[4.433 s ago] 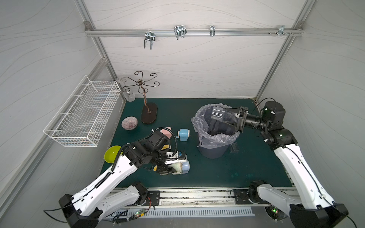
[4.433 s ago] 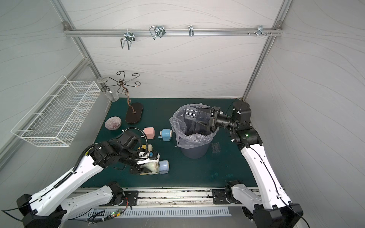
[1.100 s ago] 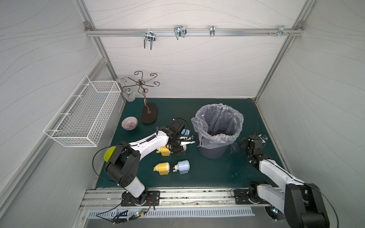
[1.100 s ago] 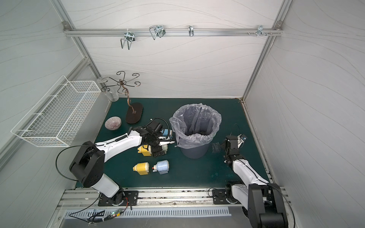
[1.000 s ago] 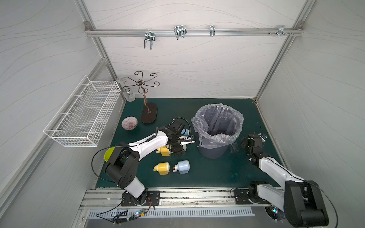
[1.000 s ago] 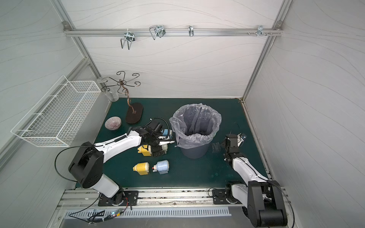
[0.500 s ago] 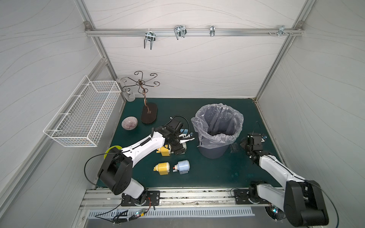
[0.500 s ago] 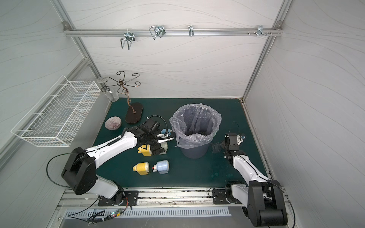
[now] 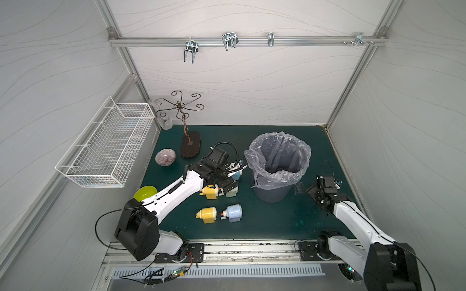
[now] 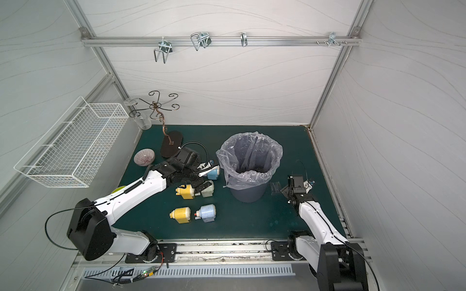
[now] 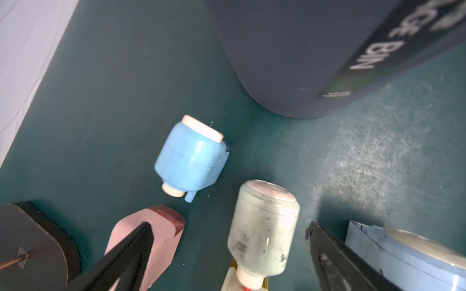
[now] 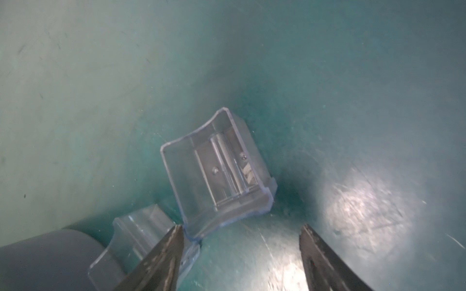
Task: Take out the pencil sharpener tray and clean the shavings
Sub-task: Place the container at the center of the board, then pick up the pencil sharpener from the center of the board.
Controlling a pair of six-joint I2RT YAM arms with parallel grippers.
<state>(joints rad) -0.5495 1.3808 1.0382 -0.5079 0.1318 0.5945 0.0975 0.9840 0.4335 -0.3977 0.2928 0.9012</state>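
A clear plastic tray with moulded clear ribs inside lies on the green mat, right of the bin, small in both top views. My right gripper hovers low just short of it, open, nothing between its fingers. A second clear piece lies beside one fingertip, against the bin. My left gripper is open wide astride a pale green sharpener speckled with dark flecks. Dark shavings lie in the bottom of the bin.
The grey lined bin stands mid-mat. Near the left gripper lie a blue sharpener, a pink one and a yellow one; another yellow and a pale blue one lie nearer the front. A hook stand, bowl and wire basket are at left.
My right gripper's jaws have spread apart, leaving the clear tray free on the mat. The left arm has shifted slightly over the sharpeners, still open.
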